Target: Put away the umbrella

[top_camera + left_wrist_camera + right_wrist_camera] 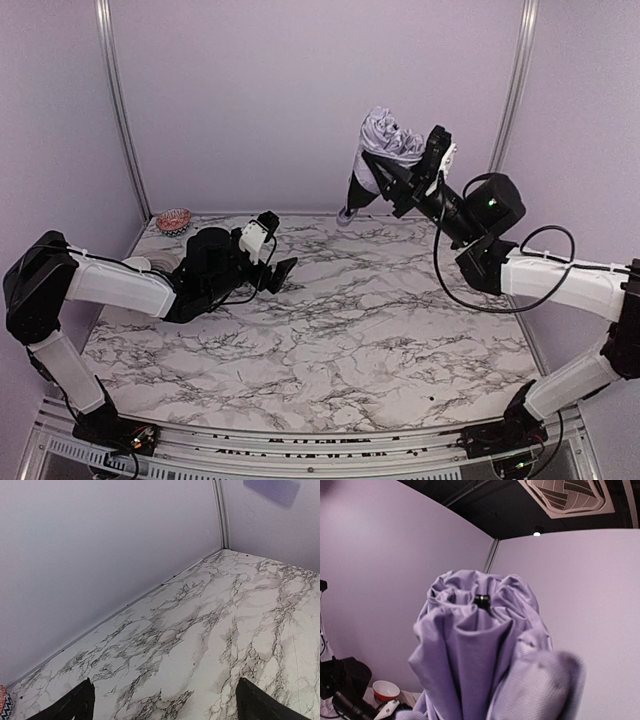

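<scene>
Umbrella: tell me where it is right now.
In the top external view the umbrella is at the back right, folded and held nearly upright in the right pincer, with its handle end down by the far edge of the marble table.

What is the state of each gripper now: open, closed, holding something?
The left gripper is open and holds nothing.
The right gripper is closed on the umbrella.
</scene>
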Motion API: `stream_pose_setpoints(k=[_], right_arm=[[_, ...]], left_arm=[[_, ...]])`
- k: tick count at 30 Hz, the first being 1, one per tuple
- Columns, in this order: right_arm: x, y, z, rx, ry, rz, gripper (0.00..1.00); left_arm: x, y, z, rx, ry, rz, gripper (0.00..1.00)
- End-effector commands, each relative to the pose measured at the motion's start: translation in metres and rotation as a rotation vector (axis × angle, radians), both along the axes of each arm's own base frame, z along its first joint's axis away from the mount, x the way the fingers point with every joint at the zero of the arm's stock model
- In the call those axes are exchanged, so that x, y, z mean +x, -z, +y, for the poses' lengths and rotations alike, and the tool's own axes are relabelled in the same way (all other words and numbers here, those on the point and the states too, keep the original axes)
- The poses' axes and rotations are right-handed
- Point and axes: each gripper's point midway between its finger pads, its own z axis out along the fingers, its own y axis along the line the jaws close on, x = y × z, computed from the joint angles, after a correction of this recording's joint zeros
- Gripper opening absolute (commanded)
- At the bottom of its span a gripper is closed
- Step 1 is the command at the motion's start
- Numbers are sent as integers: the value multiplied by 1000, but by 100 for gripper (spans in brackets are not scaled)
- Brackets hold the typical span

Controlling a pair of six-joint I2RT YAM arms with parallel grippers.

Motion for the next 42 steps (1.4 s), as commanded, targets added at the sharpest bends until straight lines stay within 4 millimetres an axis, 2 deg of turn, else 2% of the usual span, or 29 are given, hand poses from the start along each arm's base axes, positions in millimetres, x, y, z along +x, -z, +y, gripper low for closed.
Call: stream_pose_setpoints(k=[1,2,3,4,5,6,7,10,11,16,23,29,31,34,38,42], right_arm=[[69,190,18,-183,77,366,5],[80,253,20,-261,105,490,3],[80,311,19,-325,98,604,2],[75,355,17,-369,86,687,0],[66,387,12,-380,68,753,0],[56,397,8,-374,47,754,0],[52,396,3,-360,54,743,0],[68,383,-6,-383,143,707,0],[73,379,-6,-390,155,697,0],[70,347,2,-349,84,662,1],[88,296,12,-304,87,726,4],[109,256,7,-250,169,861,6],[115,252,5,-251,215,929,8],[123,270,-2,-299,320,1081,11],[113,302,-6,-370,359,1271,14],[93,333,-10,-389,356,1445,15]], left_arm=[[3,0,-3,-3,3,-17,99],[4,1,-2,2,1,-16,99],[4,2,-2,7,0,-17,99],[5,4,-2,13,-2,-18,99],[5,4,-2,18,-4,-20,99],[6,5,-1,20,-9,-21,99],[6,5,-1,22,-11,-20,99],[7,4,-1,23,-10,-24,99],[7,4,-2,25,-9,-26,99],[5,3,-1,30,-3,-31,99],[4,2,0,32,-5,-26,99],[4,2,-2,33,3,-20,99],[4,2,-1,36,1,-20,99],[5,2,1,48,-13,-22,99],[6,4,5,70,-28,-15,99],[9,3,9,73,-59,3,99]])
